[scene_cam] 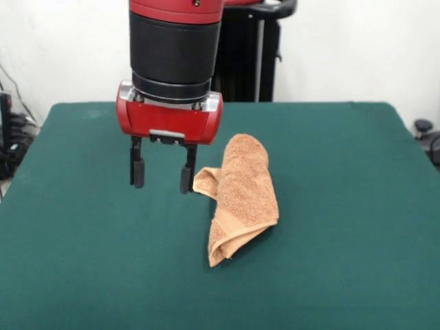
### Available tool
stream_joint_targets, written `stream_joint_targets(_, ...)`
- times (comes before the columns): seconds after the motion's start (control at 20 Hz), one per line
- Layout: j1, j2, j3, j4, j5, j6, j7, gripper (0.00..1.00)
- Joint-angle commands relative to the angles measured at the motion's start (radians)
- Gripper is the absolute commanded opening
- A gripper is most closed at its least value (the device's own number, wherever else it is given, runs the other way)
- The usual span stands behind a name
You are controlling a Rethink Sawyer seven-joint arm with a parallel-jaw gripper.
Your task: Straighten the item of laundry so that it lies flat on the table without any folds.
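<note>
The orange-tan towel lies on the green table a little right of the middle. It is folded over itself into a long rumpled bundle, with one loose corner sticking out to the left at its middle. My gripper hangs above the table just left of the towel. It is open and empty, with the two black fingers spread apart. One finger stands close to the towel's loose corner.
The robot's black pedestal stands behind the table's far edge. A white wall is behind it. Dark gear shows at the left edge and at the right edge beside the table.
</note>
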Motion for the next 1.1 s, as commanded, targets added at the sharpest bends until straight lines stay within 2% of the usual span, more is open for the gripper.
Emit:
stream_joint_targets(0.05,0.046,-0.007,0.089,0.177,-0.094,-0.087,-0.005,1.00)
stream_joint_targets(0.7,0.082,-0.031,0.078,0.292,-0.126,-0.174,0.105,1.00)
stream_joint_targets(1.1,0.063,-0.021,0.093,0.349,-0.119,-0.251,0.107,1.00)
